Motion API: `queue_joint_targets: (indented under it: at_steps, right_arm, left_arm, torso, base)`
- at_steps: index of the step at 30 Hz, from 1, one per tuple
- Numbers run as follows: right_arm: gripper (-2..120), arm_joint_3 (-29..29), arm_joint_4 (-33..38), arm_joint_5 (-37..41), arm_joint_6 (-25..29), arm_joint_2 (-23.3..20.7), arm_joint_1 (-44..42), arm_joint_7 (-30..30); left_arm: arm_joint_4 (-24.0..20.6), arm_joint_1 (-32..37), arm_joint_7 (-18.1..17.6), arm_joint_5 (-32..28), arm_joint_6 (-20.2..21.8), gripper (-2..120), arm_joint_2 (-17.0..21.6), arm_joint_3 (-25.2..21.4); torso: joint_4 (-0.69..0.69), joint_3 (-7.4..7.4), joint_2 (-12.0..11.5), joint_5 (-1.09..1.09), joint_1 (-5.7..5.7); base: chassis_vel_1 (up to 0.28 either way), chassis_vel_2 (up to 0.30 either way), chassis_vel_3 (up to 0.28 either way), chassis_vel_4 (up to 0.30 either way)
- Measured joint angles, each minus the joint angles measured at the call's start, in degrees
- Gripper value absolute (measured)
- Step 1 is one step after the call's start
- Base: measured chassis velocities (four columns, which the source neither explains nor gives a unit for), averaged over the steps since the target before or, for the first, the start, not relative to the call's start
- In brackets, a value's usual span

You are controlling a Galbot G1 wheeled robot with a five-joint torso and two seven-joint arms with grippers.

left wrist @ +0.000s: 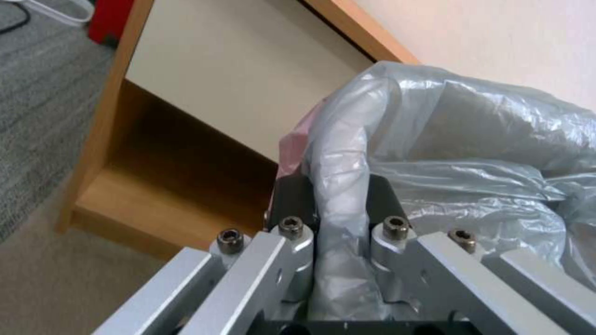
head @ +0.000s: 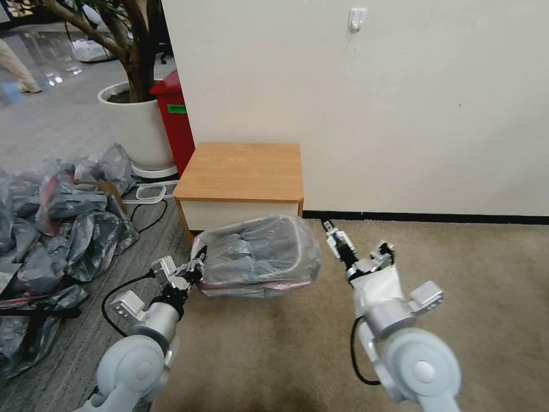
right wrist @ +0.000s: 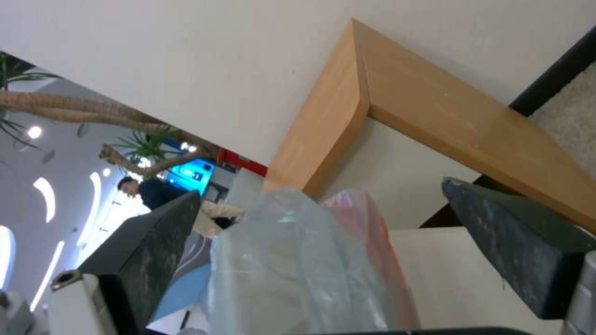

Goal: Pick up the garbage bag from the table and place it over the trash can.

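Observation:
The garbage bag (head: 257,252), grey and translucent with a pink-red rim, is draped over the trash can (right wrist: 447,279), which stands on the carpet right in front of the table (head: 243,169). My left gripper (head: 199,268) sits at the can's left edge, shut on a fold of the garbage bag (left wrist: 348,153); its dark fingers (left wrist: 292,195) press the plastic from both sides. My right gripper (head: 357,243) hovers by the can's right side, open, its black fingers (right wrist: 515,242) wide apart with the edge of the garbage bag (right wrist: 298,260) showing between them.
A big heap of grey and red bags (head: 57,229) covers the floor on the left, with a black cable (head: 123,286) beside my left arm. A red bin (head: 174,126) and a white plant pot (head: 134,126) stand behind the table's left side. Open carpet lies to the right.

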Motion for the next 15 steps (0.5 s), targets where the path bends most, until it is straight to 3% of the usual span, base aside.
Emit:
queue_joint_targets:
  at_steps: [7,15]
  right_arm:
    - [96,-0.3,-0.2,0.2,0.0,0.5,-0.2,-0.1]
    - [68,-0.9,-0.2,0.5,0.0,1.1,-0.5,0.2]
  left_arm:
    - [-0.2,0.4,-0.1,0.0,0.0,7,-0.4,0.1]
    - [-0.2,-0.1,-0.5,0.3,0.0,7,-1.2,1.1]
  torso:
    - [0.0,0.0,0.0,0.0,0.0]
    - [0.0,0.0,0.0,0.0,0.0]
  base:
    - [0.0,0.0,0.0,0.0]
    - [0.0,0.0,0.0,0.0]
